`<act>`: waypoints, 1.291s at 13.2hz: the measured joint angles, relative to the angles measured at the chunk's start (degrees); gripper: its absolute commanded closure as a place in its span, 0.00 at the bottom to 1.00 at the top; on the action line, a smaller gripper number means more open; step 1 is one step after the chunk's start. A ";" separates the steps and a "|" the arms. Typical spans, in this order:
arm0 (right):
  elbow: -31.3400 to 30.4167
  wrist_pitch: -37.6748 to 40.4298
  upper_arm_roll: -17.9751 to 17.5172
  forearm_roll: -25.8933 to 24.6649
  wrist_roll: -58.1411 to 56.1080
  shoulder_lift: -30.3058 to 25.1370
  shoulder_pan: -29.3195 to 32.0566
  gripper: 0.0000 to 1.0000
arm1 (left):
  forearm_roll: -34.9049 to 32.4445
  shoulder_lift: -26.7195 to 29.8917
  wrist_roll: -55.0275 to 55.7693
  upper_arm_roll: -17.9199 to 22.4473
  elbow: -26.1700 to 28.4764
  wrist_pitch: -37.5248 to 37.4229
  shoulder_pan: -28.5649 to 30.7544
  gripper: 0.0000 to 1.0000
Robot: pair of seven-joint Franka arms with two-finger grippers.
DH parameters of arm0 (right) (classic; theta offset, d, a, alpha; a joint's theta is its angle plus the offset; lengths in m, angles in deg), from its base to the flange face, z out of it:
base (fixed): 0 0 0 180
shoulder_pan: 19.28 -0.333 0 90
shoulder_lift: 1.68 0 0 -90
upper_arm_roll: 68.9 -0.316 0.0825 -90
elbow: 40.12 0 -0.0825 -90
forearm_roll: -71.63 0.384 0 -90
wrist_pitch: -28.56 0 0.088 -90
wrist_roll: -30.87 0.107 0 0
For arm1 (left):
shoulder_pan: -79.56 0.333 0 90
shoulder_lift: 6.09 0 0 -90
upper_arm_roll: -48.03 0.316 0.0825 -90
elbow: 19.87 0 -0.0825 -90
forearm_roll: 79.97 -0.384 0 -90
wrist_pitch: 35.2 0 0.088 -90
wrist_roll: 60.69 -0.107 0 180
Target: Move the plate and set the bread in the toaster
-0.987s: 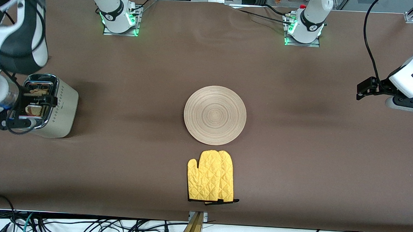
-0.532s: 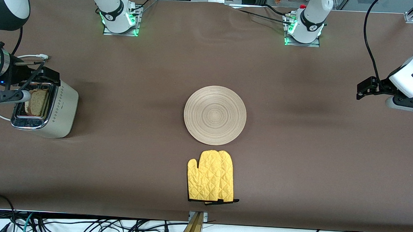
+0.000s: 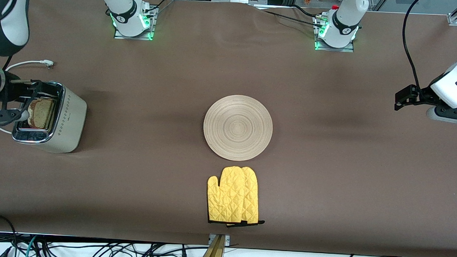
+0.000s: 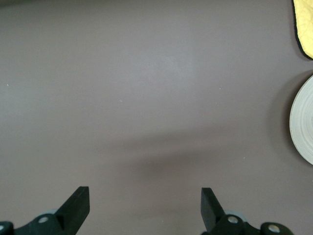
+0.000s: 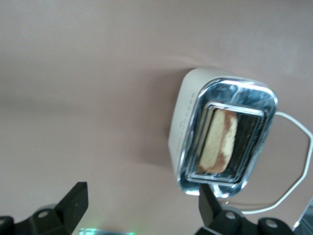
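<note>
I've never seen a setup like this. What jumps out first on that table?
Probably the plate in the middle of the table, with a bright yellow oven mitt just nearer the front camera. Toward the right arm's end stands the toaster with the bread in its slot, below the open right gripper.

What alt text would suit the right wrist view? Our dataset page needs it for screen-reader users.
The bread sits in a slot of the toaster, seen from above on the brown table, its white cord looping away. The open right gripper hangs above, holding nothing.
</note>
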 measured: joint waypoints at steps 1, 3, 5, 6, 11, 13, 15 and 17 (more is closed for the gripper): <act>-0.46 -1.24 0.02 -0.07 -1.62 0.89 1.26 0.00 | 0.00 0.00 0.00 0.00 0.00 0.00 0.00 0.00; -0.71 -2.15 0.06 -0.07 -3.59 2.24 3.17 0.00 | 0.00 0.00 0.00 0.00 0.00 -0.01 0.00 0.00; -0.66 -2.20 -0.12 0.00 -3.67 2.21 3.07 0.00 | 0.00 0.00 0.00 0.00 -0.01 -0.03 0.00 0.00; -0.55 -2.18 -0.33 0.07 -3.54 1.89 2.65 0.00 | 0.00 0.00 0.00 0.00 -0.01 -0.03 0.00 0.00; 0.33 2.09 -0.98 1.26 1.13 -4.71 -3.19 0.00 | 0.00 0.00 0.00 0.00 -0.02 -0.06 0.00 0.00; 0.29 4.37 -1.18 1.28 2.39 -7.53 -4.93 0.00 | 0.00 0.00 0.00 0.00 -0.03 -0.06 0.00 0.00; -0.09 5.40 -1.80 1.39 2.44 -9.27 -5.07 0.00 | 0.00 0.00 0.00 0.00 -0.03 -0.06 0.00 0.00; -1.84 5.20 -3.56 1.53 3.21 -10.68 -4.90 0.00 | 0.00 0.00 0.00 0.00 -0.04 -0.07 0.00 0.00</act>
